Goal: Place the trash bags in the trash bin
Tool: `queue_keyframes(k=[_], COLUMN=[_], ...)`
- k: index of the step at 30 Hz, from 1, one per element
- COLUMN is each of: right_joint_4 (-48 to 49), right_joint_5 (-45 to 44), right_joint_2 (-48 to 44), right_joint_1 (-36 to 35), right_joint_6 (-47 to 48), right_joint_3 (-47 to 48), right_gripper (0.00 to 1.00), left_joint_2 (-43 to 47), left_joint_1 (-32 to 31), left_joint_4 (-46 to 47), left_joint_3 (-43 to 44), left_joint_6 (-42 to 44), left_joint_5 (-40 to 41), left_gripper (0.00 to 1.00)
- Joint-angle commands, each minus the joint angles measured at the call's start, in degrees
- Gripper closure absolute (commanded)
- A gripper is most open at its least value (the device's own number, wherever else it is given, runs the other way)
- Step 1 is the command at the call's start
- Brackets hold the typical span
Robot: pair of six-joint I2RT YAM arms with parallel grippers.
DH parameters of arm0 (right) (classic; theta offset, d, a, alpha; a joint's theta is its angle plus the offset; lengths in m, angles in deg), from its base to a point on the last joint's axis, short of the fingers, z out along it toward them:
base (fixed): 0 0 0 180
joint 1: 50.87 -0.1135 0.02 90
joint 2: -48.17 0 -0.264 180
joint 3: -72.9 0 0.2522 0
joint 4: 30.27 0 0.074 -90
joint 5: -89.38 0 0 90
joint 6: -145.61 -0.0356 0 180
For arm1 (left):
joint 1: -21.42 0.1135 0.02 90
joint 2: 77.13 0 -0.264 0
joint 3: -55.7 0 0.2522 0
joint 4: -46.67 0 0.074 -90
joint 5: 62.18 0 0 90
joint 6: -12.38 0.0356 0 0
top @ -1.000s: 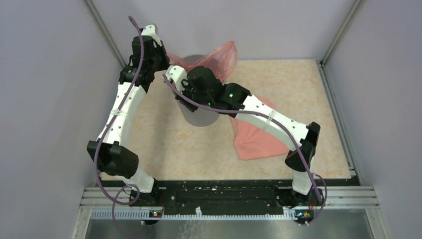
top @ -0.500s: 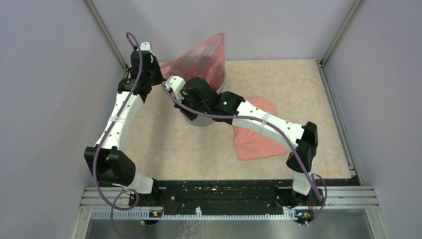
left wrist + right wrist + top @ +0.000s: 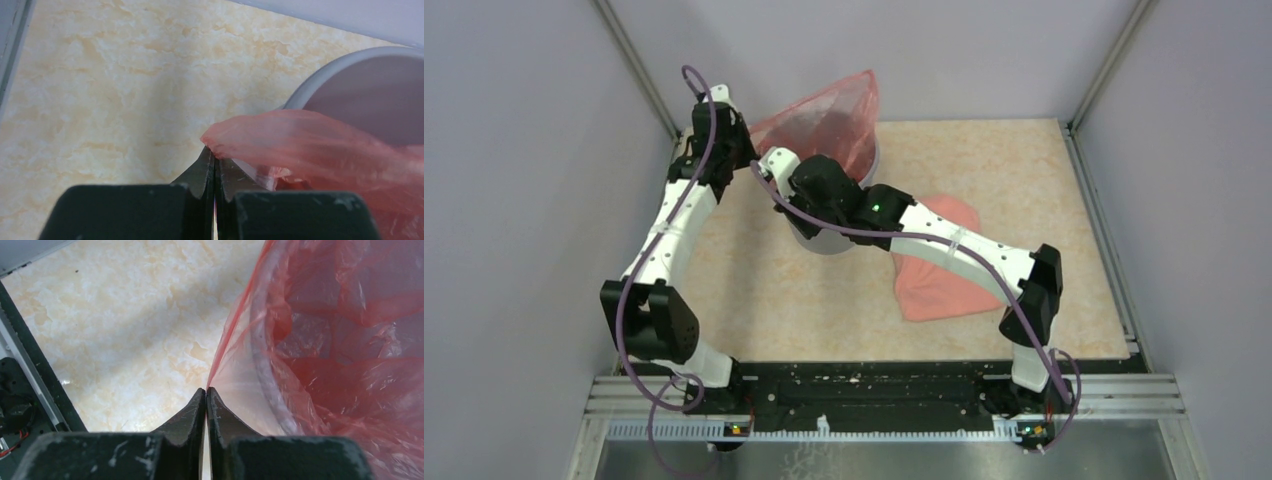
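Note:
A translucent orange-red trash bag (image 3: 824, 118) is stretched over the mouth of the grey trash bin (image 3: 826, 240) at the back of the table. My left gripper (image 3: 742, 152) is shut on the bag's edge (image 3: 260, 137) left of the bin's rim (image 3: 320, 75). My right gripper (image 3: 796, 215) is shut on the bag's near edge (image 3: 235, 360), with the film draped over the rim and into the bin (image 3: 345, 340). A second salmon-pink trash bag (image 3: 934, 280) lies flat on the table to the right, partly under my right arm.
Grey walls stand close at the left, back and right. The marbled table top (image 3: 1004, 170) is bare left of the bin. A black rail (image 3: 874, 385) runs along the near edge by the arm bases.
My left gripper lowered the bag's edge, and the bag still stands in a peak over the bin. My right gripper moved slightly down at the bin's near rim.

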State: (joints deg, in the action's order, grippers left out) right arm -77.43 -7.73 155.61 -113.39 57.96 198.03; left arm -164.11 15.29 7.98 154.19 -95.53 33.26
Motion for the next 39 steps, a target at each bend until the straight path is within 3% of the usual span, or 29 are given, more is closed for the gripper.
queue_keyframes(k=[1, 4, 9, 12, 21, 28, 31, 35, 39], right_joint_4=[-2.2, -2.8, -5.0, -7.5, -15.6, -19.6, -21.3, -24.6, -20.8], right_joint_5=[-0.7, -0.5, 0.9, 1.4, -19.6, -21.8, -23.4, -34.8, -33.6], right_joint_2=[-2.5, -3.2, -4.4, -5.6, -5.5, -1.9, -0.9, 0.2, -3.5], right_joint_1=[-1.1, -1.1, -1.1, -1.1, 0.1, 4.9, 7.4, 8.2, 9.2], right_joint_6=[-1.2, -1.2, -1.9, -4.1, -7.4, -5.8, -5.8, -6.1, -8.0], right_joint_3=[0.7, 0.7, 2.8, 6.6, 19.9, 27.0, 26.2, 25.5, 19.6], right_gripper=[0.93, 0.85, 0.59, 0.5, 0.3, 0.28, 0.28, 0.28, 0.26], left_joint_2=[-2.7, -4.0, -3.7, -3.6, -5.2, -6.4, -6.8, -6.8, -7.0], left_joint_1=[0.9, 0.9, 0.9, 0.9, 0.8, -0.1, -0.8, -1.2, -1.5], left_joint_4=[7.1, 7.4, 10.1, 11.3, 12.0, 11.8, 11.3, 10.9, 10.5], left_joint_3=[1.2, 1.8, 0.7, 0.6, 1.3, 2.2, 2.6, 2.7, 3.0], left_joint_6=[-0.6, -1.1, -1.4, -1.1, -0.6, -0.5, -0.2, -0.1, -0.1], left_joint_5=[-1.5, -3.1, -7.3, -9.0, -13.9, -15.6, -15.7, -15.4, -15.3], left_gripper=[1.0, 1.0, 1.0, 1.0, 1.0, 1.0, 1.0, 1.0, 1.0])
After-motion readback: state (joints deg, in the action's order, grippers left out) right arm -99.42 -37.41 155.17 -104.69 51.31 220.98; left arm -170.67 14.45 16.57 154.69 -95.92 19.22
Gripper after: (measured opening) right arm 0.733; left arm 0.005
